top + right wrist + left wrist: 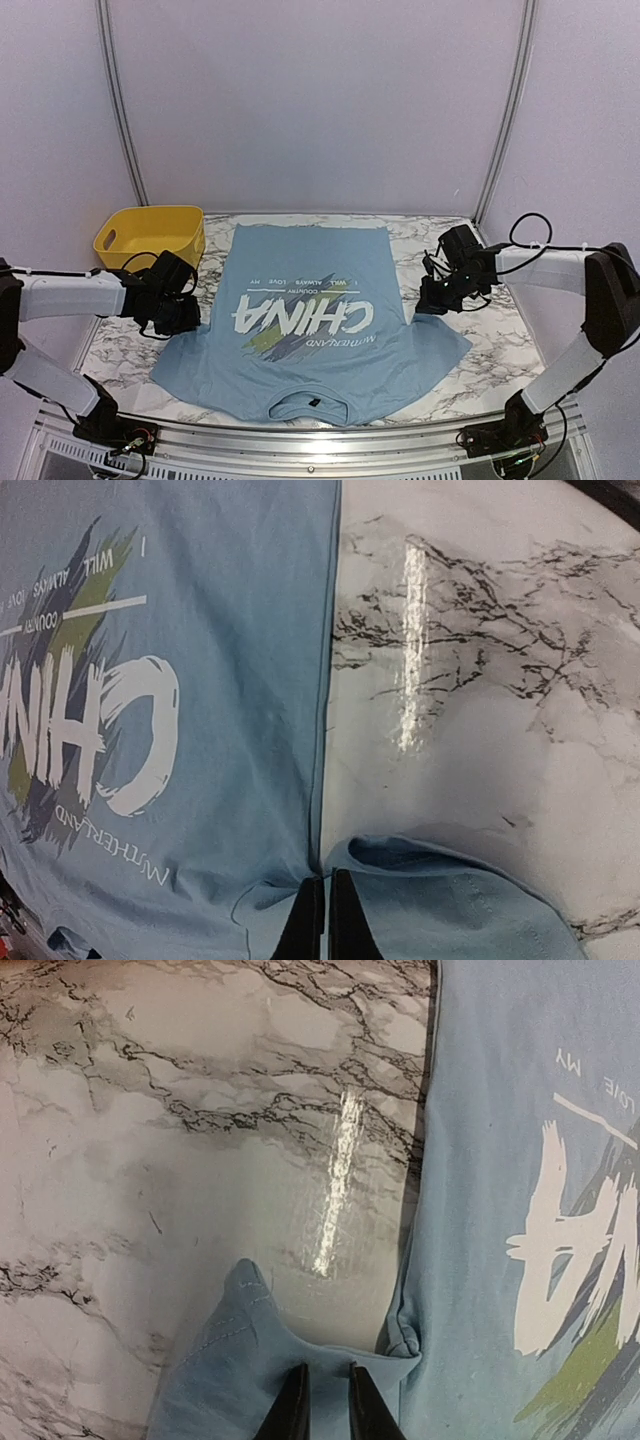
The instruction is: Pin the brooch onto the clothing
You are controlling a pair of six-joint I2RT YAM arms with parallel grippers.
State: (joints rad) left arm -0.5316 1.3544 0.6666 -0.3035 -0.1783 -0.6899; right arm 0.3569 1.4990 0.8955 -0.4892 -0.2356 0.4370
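The left gripper is at one sleeve with narrowly parted jaws, and the right gripper, jaws almost together, nips the other sleeve of the light blue short-sleeved T-shirt lettered "CHINA". It lies flat, collar nearest the arms, on a white marble-patterned table, with a yellow plastic basket far left and pale lilac walls behind

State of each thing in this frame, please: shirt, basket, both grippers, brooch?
T-shirt: spread flat, print up, collar toward the arms.
Left gripper: slightly open at one sleeve.
Right gripper: shut on the other sleeve.
Yellow basket: upright, nothing visible inside.
Brooch: not in view.
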